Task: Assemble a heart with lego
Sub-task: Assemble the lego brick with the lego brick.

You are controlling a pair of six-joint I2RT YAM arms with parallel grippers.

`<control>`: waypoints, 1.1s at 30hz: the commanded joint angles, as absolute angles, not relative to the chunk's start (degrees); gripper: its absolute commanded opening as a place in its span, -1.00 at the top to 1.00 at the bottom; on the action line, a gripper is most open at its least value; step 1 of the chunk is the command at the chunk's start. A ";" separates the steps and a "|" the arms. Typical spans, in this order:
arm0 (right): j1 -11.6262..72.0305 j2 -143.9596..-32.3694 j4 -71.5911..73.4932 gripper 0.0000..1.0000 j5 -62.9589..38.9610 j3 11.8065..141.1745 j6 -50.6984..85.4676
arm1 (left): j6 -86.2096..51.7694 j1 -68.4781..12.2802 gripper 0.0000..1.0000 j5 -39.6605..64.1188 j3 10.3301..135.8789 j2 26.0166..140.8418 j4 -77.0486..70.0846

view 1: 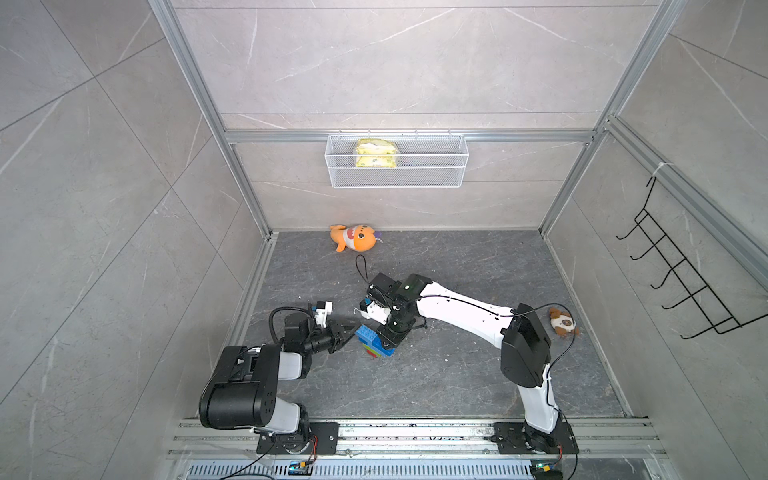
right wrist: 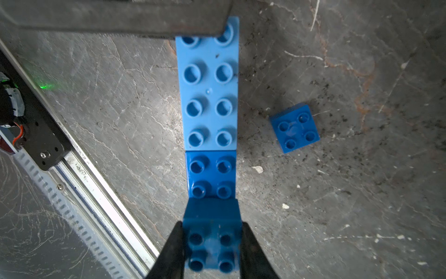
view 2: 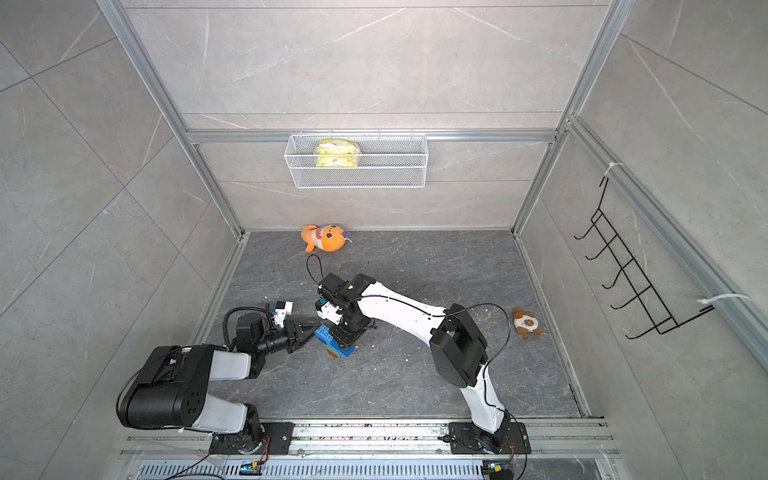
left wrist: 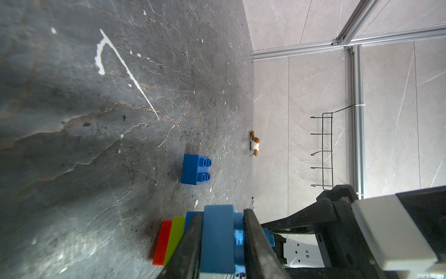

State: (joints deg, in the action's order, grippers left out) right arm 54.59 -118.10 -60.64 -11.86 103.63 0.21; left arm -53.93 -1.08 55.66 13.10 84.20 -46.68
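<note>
Heart of blue/lime/red plastic bricks (view 1: 368, 336): left hand (left wrist: 223, 241) pinches it steady; right hand (right wrist: 212, 239) pinches square blue brick (right wrist: 212, 212) we're seating.

Two arms, left arm (view 1: 249, 374) and right arm (view 1: 461, 311). Two plush toys, orange plush (view 1: 354, 238) and brown plush (view 1: 562, 322). One basket (view 1: 397, 176), one yellow packet (view 1: 376, 153), one hook rack (view 1: 681, 266). One red brick (left wrist: 163, 241), one lime brick (left wrist: 176, 239). At least four blue bricks: oblong (right wrist: 208, 89), stacked square (right wrist: 212, 176), topmost square (right wrist: 212, 241), loose square (right wrist: 295, 128).
</note>
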 commanded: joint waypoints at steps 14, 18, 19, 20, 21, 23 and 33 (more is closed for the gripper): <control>54.45 -114.43 -54.41 0.49 -10.65 100.97 1.94 | -50.63 -1.16 0.76 54.49 11.86 82.55 -42.75; 54.33 -113.88 -53.61 0.48 -10.63 100.31 2.39 | -50.71 -1.10 0.75 54.51 11.73 82.27 -42.56; 54.32 -113.38 -53.09 0.48 -10.41 99.78 2.74 | -50.56 -1.14 0.75 54.50 11.69 82.10 -42.45; 54.27 -112.68 -52.54 0.48 -10.26 99.29 2.99 | -50.35 -1.11 0.75 54.41 11.69 81.94 -42.06; 54.16 -112.27 -52.41 0.48 -10.24 99.14 3.20 | -50.28 -1.11 0.75 54.27 11.69 81.82 -41.72; 53.99 -112.13 -52.48 0.48 -10.40 99.05 3.21 | -50.19 -1.20 0.75 54.33 11.69 81.65 -41.49; 54.05 -115.13 -55.24 0.47 -13.98 98.09 2.49 | -49.90 -1.14 0.75 53.98 12.13 81.23 -40.44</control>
State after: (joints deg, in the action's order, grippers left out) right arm 54.08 -114.30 -53.76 -12.47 99.44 1.98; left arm -53.06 -1.02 55.11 12.56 81.69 -43.44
